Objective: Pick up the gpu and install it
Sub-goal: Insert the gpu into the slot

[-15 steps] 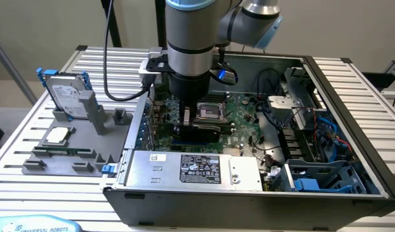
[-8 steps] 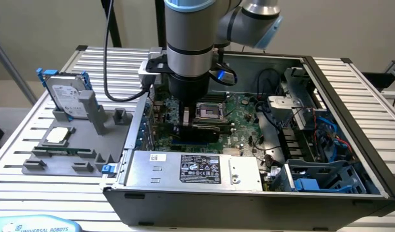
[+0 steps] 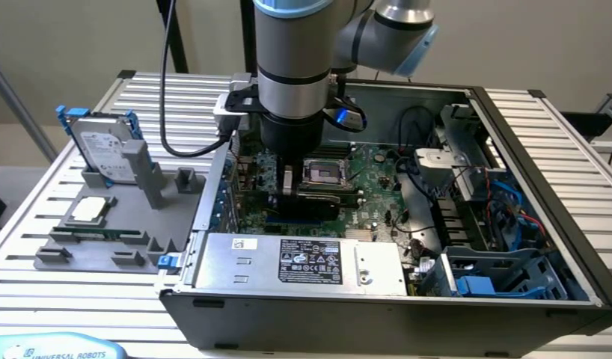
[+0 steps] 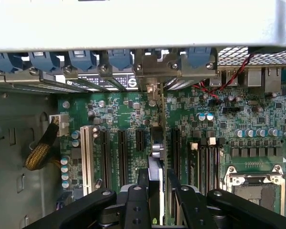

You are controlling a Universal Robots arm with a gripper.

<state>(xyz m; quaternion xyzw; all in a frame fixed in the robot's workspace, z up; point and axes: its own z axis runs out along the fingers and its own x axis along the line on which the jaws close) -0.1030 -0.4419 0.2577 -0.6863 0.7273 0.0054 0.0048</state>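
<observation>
The gpu [image 4: 157, 143] stands on edge between my fingers, a thin card with its silver bracket end [image 4: 152, 71] against the case's rear wall. My gripper [image 4: 157, 191] is shut on it from both sides. The card is lined up with the row of black expansion slots [image 4: 121, 157] on the green motherboard [image 4: 119, 109]; whether it sits in a slot I cannot tell. In the exterior view my gripper [image 3: 304, 196] is low inside the open computer case [image 3: 545, 187], with the gpu [image 3: 321, 206] as a dark strip beneath it, beside the CPU socket [image 3: 326, 172].
Blue slot clips [image 4: 81, 59] line the rear wall. A white slot [image 4: 87, 152] and a braided cable [image 4: 40, 150] lie to one side. Outside the case, a grey fixture [image 3: 96, 247] holds a hard drive with blue rails [image 3: 102, 146] and a CPU chip [image 3: 91, 209]. The power supply [image 3: 296, 262] fills the case's near side.
</observation>
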